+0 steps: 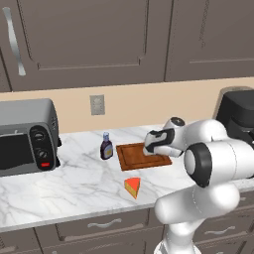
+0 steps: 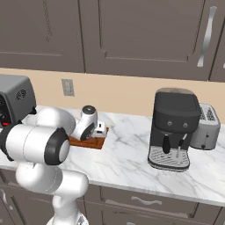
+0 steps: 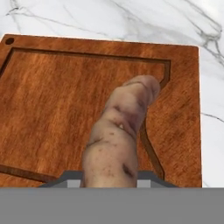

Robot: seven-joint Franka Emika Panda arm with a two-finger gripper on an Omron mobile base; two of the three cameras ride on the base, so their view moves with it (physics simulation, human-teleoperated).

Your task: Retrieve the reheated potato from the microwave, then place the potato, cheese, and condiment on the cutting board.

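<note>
Jaws closed on the potato [image 3: 120, 135], held just above the right part of the cutting board [image 3: 52, 100] with its long axis pointing away from the jaws, so only lowering and releasing left.

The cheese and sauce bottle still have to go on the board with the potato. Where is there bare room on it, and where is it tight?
The cutting board is bare across its whole left and middle. Its right part is crowded: the potato, gripped in the end effector, hangs there. On the counter, bare marble lies between the condiment and the cheese.
</note>
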